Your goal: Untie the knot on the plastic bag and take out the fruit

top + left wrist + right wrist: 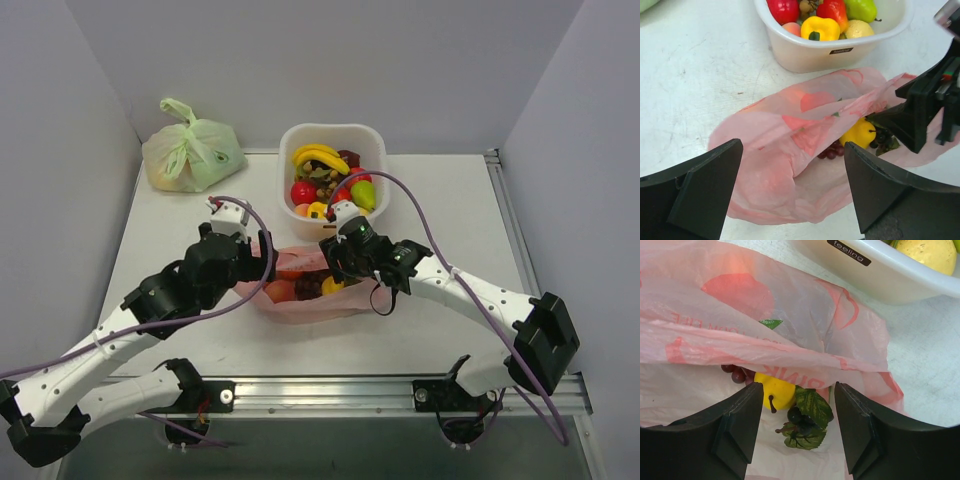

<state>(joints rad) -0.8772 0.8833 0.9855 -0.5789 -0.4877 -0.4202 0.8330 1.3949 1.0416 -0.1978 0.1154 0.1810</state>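
You see both finger pairs spread open: the left fingers [705,190] frame the plastic bag [785,150]; the right fingers [737,425] flank the fruit [774,390] at its mouth.

The pink plastic bag [300,302] lies crumpled at the middle of the white surface [455,200], with fruit [283,291] showing through it. The left gripper [264,258] is at the bag's 10 o'clock edge and the right gripper [333,262] at its 1 o'clock. A white basket [284,165] of toy produce stands at 12 o'clock. A pale green bag [192,156] rests far off at 10 o'clock.
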